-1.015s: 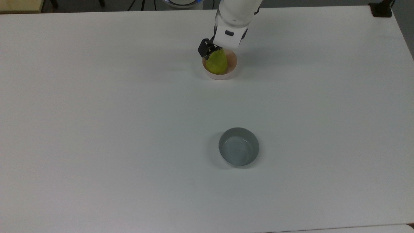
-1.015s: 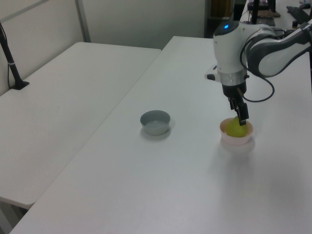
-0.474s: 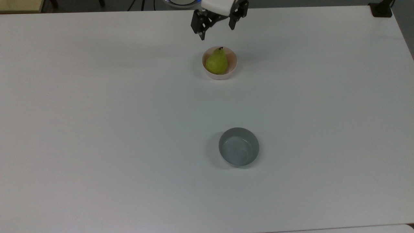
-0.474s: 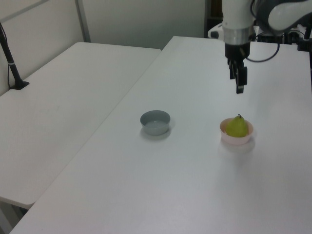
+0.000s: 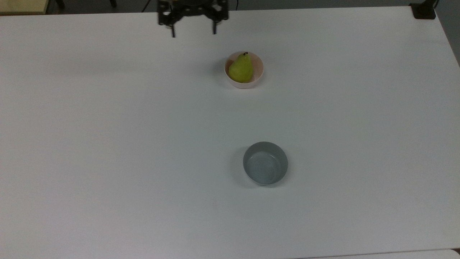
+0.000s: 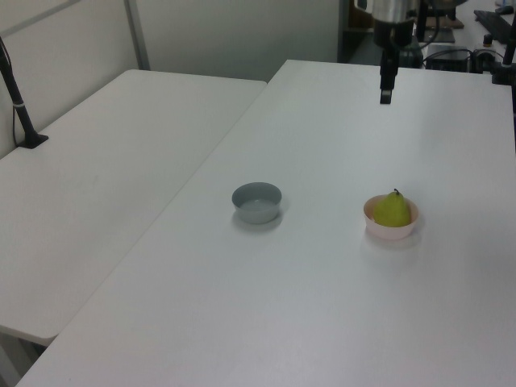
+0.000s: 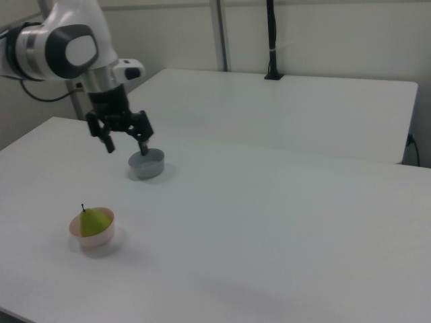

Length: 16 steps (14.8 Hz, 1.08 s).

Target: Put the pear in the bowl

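Observation:
The yellow-green pear (image 5: 241, 70) sits inside the pale pink bowl (image 5: 257, 78), its dark stem pointing to the table's far side; I also see the pear (image 6: 391, 210) in the bowl (image 6: 391, 231) in the left view, and the pear (image 7: 95, 221) in the bowl (image 7: 93, 239) in the right view. My gripper (image 5: 193, 33) hangs open with nothing between its fingers, well above the table and off to the top view's left of the bowl. The gripper (image 7: 126, 145) is raised high over the table in the right view; in the left view the gripper (image 6: 386, 93) hangs behind the bowl.
A grey bowl (image 5: 265, 163) stands nearer the front of the white table (image 5: 107, 144), well apart from the pink bowl. A second white table (image 6: 97, 161) adjoins on the left view's left, with a black pole (image 6: 18, 105) on it.
My gripper has let go of the pear, which now rests in the pink bowl. It has risen and moved away to the top view's left, staying open.

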Each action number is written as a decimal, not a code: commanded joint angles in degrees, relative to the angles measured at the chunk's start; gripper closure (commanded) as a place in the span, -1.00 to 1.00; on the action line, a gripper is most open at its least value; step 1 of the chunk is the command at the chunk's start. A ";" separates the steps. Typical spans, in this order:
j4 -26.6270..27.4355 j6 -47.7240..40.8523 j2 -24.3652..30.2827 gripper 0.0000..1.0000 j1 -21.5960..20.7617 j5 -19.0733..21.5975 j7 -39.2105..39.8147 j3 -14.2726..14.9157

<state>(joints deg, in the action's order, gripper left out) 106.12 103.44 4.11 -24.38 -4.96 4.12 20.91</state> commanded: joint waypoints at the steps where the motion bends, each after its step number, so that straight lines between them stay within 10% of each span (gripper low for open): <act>1: -2.06 -1.32 -1.64 -1.00 11.59 1.27 -1.22 -4.55; 6: -3.55 -1.58 -2.87 -1.00 24.01 1.27 -1.04 -13.17; 16: -5.75 -3.51 -3.23 -1.00 24.20 2.41 -1.30 -12.74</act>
<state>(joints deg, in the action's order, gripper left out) 102.66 102.58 1.77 -0.88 -4.61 3.63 8.57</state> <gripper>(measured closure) 0.000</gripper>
